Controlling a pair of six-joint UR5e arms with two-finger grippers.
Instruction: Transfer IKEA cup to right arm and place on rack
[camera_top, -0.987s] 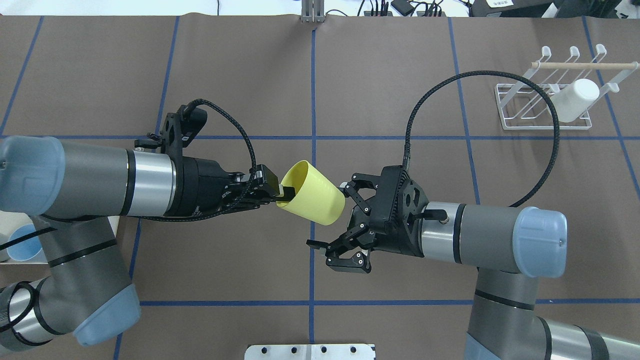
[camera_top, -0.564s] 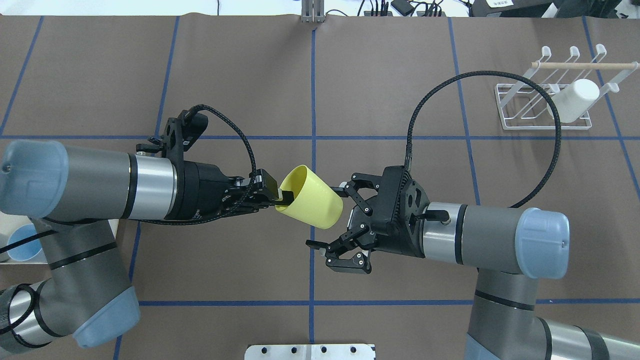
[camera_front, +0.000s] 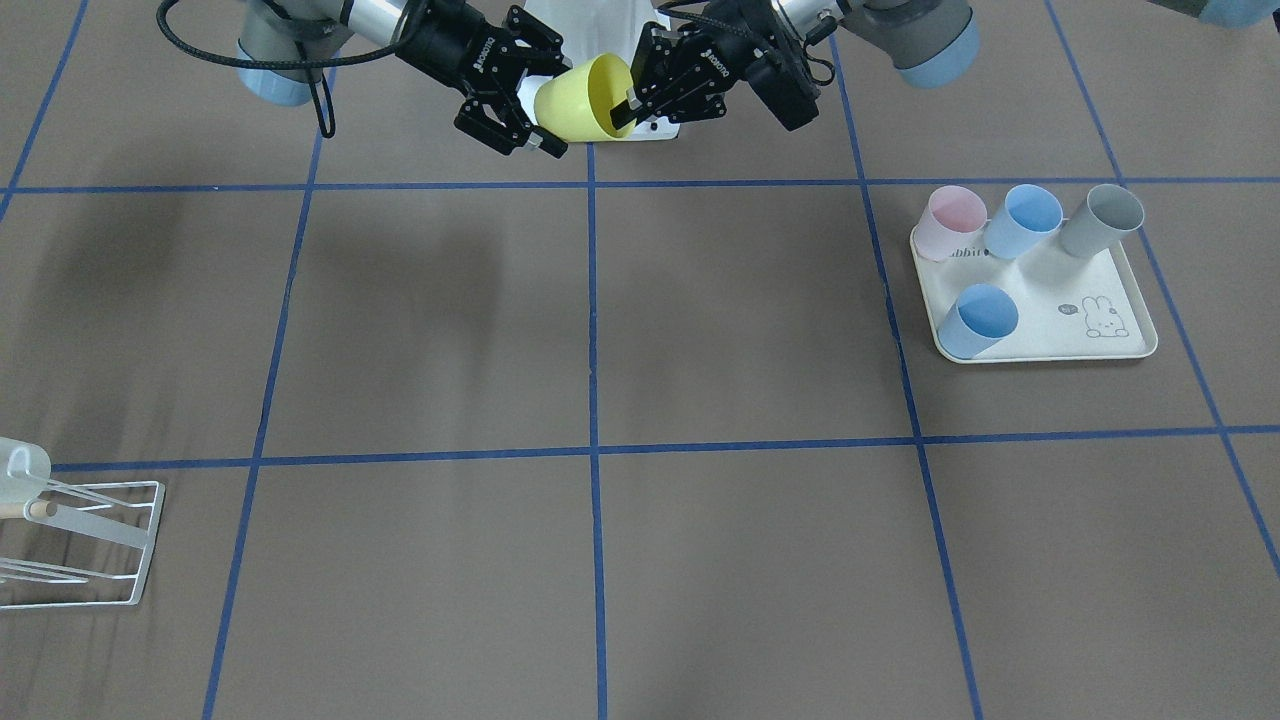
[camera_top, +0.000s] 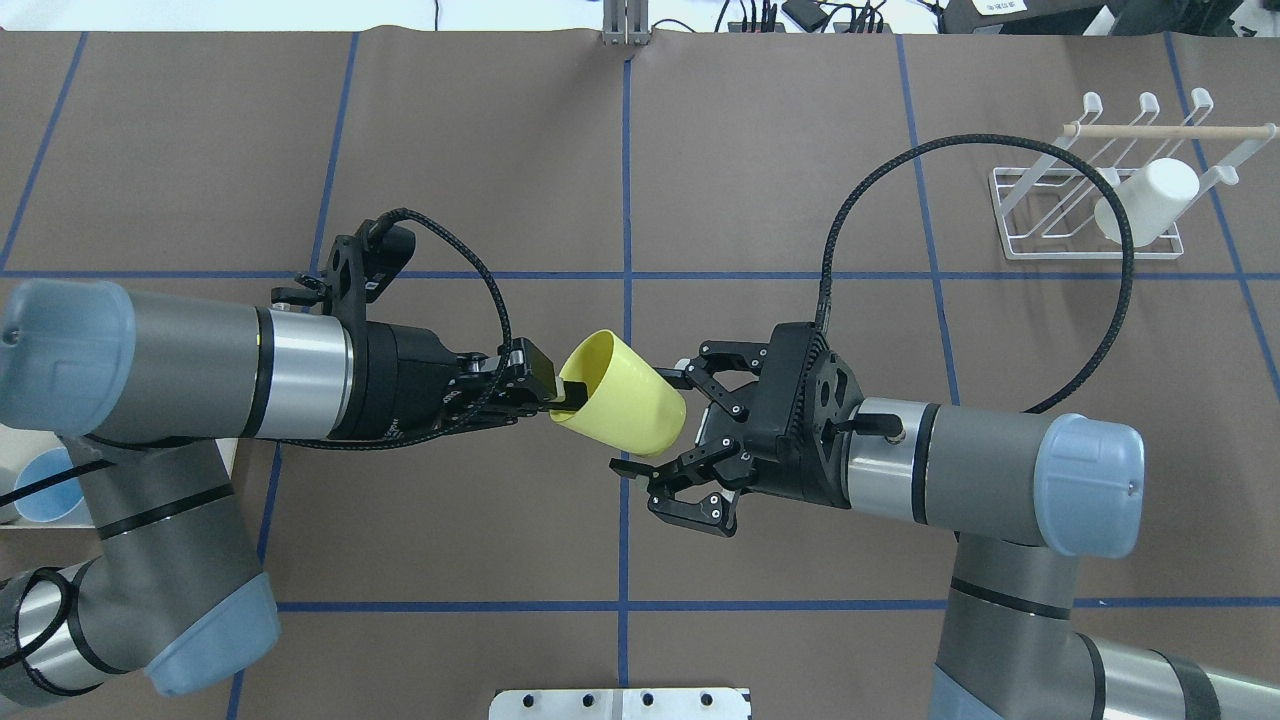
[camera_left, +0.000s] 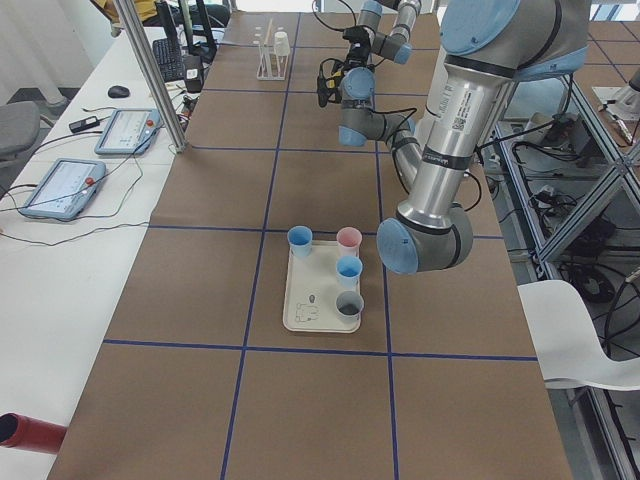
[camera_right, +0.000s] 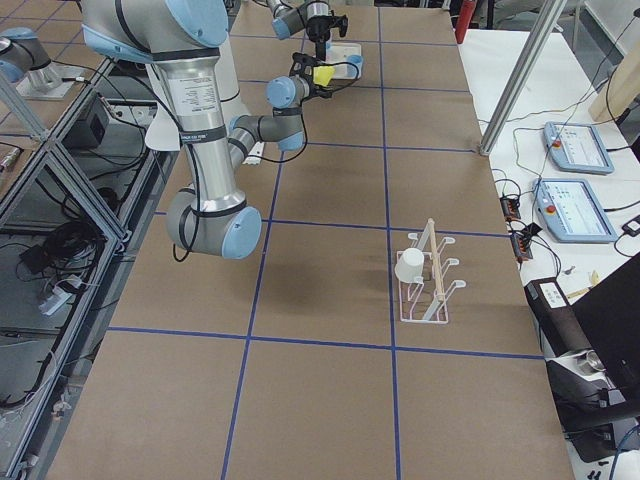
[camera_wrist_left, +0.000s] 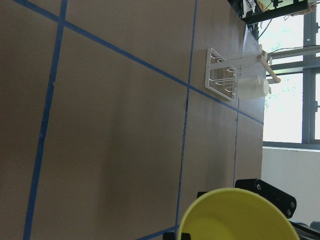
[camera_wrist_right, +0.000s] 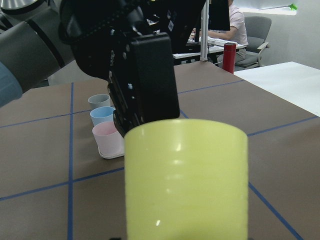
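Hanging clear of the table, the yellow cup (camera_top: 625, 395) is clamped at its rim by the left gripper (camera_top: 560, 395). One finger is set inside the mouth and one outside, so the base is kept free and turned toward the right gripper (camera_top: 655, 420). Those jaws are spread wide to either side of the base, not closed on it. The rack (camera_top: 1090, 255), with a white cup (camera_top: 1140, 200) on it, is well behind the right jaws.

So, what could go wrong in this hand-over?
The left fingers pinch only the rim of the yellow cup, mid-air; releasing before the open right fingers close could drop it.
The cup tapers toward its base, so the right grip may slip.
The rack already holds a white cup; placing could bump it.
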